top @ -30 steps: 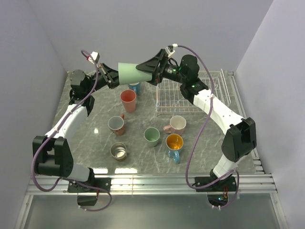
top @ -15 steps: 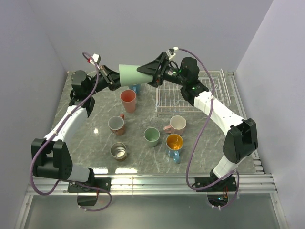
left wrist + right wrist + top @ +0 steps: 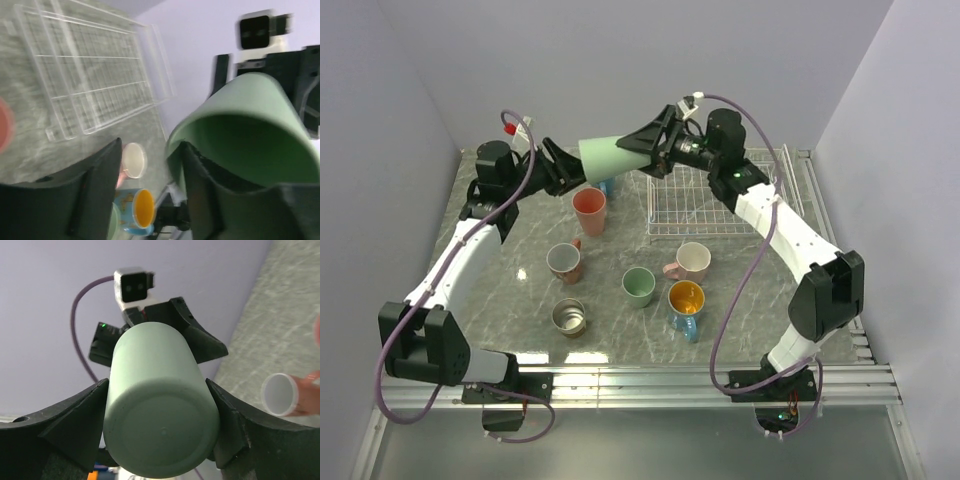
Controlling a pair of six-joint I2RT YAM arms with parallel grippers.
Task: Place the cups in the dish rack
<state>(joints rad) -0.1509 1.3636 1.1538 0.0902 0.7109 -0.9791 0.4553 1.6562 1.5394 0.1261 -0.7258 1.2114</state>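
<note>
Mint green cup (image 3: 605, 155) — lying sideways in mid-air over the counter (image 3: 520, 290), left of the dish rack (image 3: 695, 232). Your right gripper (image 3: 160, 415) is clamped on its base end. Your left gripper (image 3: 570, 168) stands apart at the rim — one finger inside the mouth.

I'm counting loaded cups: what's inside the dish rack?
No cups show inside the dish rack, only bare wire grid. The right arm crosses above it in the top view and covers a strip there.
</note>
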